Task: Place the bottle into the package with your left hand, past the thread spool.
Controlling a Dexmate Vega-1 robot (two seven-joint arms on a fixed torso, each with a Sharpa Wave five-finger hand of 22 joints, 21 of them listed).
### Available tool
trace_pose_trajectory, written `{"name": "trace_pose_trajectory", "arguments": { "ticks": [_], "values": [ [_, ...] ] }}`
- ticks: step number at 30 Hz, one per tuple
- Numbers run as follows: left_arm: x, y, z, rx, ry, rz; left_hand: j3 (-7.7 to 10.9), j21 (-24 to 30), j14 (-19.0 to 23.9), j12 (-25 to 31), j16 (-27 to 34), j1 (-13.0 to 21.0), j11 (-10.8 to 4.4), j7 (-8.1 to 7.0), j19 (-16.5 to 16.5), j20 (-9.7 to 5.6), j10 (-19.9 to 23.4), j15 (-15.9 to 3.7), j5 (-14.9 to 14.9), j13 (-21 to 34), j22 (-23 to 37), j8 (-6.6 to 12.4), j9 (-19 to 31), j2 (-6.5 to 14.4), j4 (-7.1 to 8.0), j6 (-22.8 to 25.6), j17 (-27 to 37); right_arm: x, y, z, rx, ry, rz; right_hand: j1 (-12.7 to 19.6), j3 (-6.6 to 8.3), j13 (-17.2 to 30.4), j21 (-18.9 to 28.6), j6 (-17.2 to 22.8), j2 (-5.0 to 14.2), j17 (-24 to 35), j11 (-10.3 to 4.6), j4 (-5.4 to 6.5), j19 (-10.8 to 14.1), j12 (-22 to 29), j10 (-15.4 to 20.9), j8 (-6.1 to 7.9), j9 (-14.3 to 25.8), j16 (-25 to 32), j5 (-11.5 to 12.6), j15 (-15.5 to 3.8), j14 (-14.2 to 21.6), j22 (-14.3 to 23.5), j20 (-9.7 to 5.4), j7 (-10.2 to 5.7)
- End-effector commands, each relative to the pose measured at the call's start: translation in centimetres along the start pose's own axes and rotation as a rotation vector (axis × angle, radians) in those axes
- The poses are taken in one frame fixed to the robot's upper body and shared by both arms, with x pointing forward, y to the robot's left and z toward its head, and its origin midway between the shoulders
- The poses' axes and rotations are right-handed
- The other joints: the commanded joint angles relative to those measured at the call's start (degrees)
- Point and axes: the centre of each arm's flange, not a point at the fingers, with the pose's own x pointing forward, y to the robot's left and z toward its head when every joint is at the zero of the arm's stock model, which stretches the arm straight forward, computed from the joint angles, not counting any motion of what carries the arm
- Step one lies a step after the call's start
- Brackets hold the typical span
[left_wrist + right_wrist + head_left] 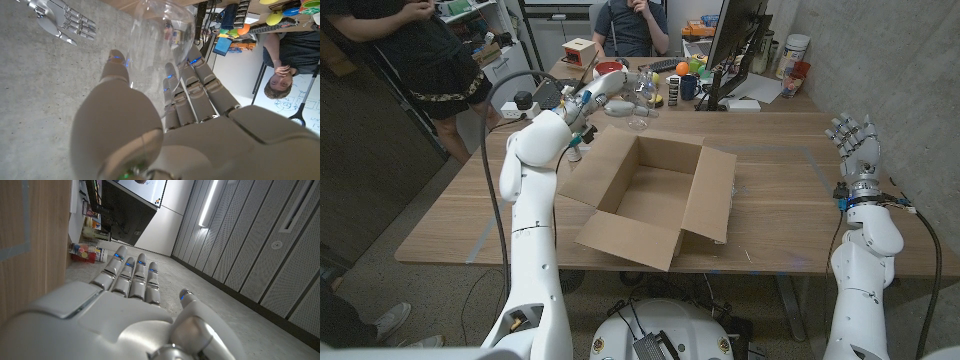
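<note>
From my seat the wooden desk takes up most of the head view, and on it the open cardboard package sits near the middle with all its flaps folded outward, the near flap reaching toward the desk's front edge. Behind the far end of the desk I see two people, one standing at the far left and one seated at the back, next to a dark monitor and a clutter of small coloured items that I cannot make out one by one. My left arm reaches over the desk's far left part, and my left hand is wrapped around the clear bottle, which it holds just beyond the package's far rim; in the left wrist view the fingers and thumb curl around the bottle's transparent body. My right hand is raised off the desk's right edge, well apart from the package, its fingers straight and slightly spread with nothing in them, as the right wrist view confirms. A small thread spool stands on the desk just beside the package's left flap, under my left forearm.
</note>
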Motion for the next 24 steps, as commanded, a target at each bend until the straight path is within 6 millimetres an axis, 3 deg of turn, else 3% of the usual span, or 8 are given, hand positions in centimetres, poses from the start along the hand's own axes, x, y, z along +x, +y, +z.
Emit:
{"name": "trace_pose_trajectory", "arguments": {
  "ticks": [1, 24],
  "values": [
    [0.9, -0.9, 1.7, 0.133, -0.018, -0.140, 2.70, -0.1, 2.5, 0.1, 0.2, 8.5, -5.85, -7.18, 0.2, -3.58, 5.8, -7.33, -0.1, 0.3, 0.1, -0.29, 0.2, 7.3, -0.48, 19.2, 0.0, 0.3, 0.2, -0.1, 0.000, -0.005, -0.001, -0.4, -0.16, 0.1, -0.1, 0.3, 0.08, 0.2, 0.00, -0.06, 0.4, 0.2, 0.8, 0.32, 0.1, 0.3, 0.2, 0.01, 0.4, 0.1, -0.35, 0.16],
    [1.5, -5.0, 0.5, 0.224, 0.025, -0.310, 2.98, -0.1, 2.1, 0.1, 0.2, 9.9, -5.84, -7.41, -0.2, -3.71, 5.3, -7.31, -0.3, 0.4, 0.2, -0.68, 0.3, 7.2, -0.64, 19.5, 0.2, 0.5, 0.3, -0.4, 0.001, -0.005, -0.001, -0.5, -0.34, 0.1, -0.3, 0.2, 0.01, 0.2, 0.01, 0.01, 0.5, 0.2, 0.8, 0.29, 0.1, 0.3, 0.2, 0.01, 0.5, 0.1, -0.40, 0.19]
  ]
}}
